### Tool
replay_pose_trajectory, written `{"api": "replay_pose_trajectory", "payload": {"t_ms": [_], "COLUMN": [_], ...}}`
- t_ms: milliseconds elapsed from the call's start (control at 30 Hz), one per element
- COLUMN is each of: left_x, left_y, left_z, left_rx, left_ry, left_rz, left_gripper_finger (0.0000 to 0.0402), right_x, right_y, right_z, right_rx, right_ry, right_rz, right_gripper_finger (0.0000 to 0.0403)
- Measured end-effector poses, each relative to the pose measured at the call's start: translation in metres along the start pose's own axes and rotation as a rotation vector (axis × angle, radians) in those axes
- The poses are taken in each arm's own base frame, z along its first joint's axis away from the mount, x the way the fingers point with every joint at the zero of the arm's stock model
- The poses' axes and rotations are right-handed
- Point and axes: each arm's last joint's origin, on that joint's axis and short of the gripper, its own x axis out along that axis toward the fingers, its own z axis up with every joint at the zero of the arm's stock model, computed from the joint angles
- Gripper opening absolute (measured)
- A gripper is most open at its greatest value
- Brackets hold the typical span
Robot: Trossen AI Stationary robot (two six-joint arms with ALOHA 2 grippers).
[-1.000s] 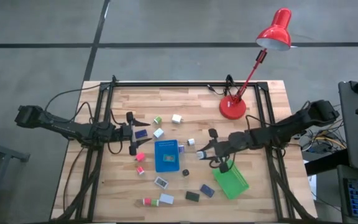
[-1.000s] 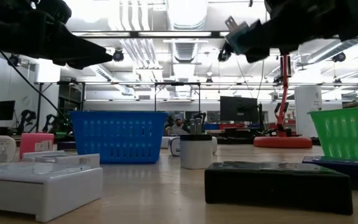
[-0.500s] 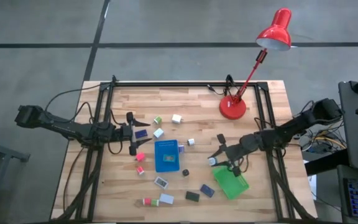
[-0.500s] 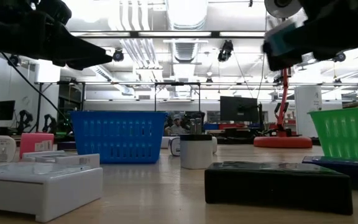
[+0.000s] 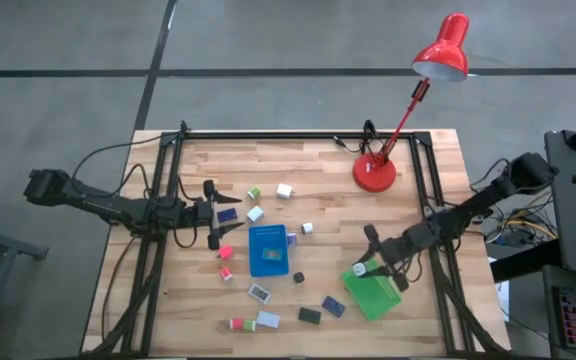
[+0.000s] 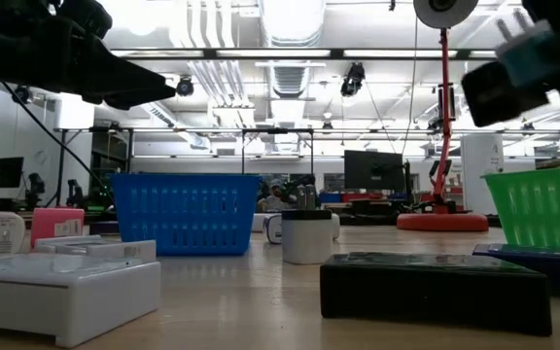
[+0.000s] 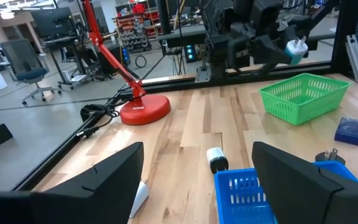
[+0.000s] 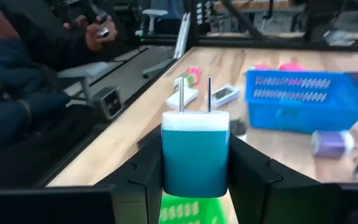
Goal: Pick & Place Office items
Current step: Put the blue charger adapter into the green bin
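Charger: a teal and white plug block (image 8: 195, 160) with 2 prongs is sitting clamped between the right gripper's (image 5: 366, 268) fingers (image 8: 253, 174), above the green tray's (image 5: 378, 295) far edge.
Writing: none is showing legibly on it.
Left gripper (image 5: 211, 214): is hovering with fingers apart, holding nothing, beside a navy block (image 5: 227, 214).
Blue tray (image 5: 267, 250): is lying mid-table.

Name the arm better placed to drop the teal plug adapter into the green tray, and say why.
Right. The right gripper is shut on the teal plug adapter at the green tray's edge. The left gripper hangs open across the table, beyond the blue tray.
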Motion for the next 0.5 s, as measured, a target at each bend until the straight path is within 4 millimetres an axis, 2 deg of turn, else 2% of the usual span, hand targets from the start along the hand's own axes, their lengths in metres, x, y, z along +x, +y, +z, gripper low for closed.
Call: {"api": "replay_pose_trajectory", "payload": {"t_ms": [500], "left_x": [0.000], "left_y": [0.000], "left_z": [0.000], "left_rx": [-0.014], "left_ry": [0.000], "left_rz": [0.000], "left_gripper_finger": [0.0305], "right_x": [0.000], "right_y": [0.023], "right_z": [-0.019], "right_rx": [0.111], "right_ry": [0.104], "right_rz": [-0.049], "right_gripper_finger": [0.0126]}}
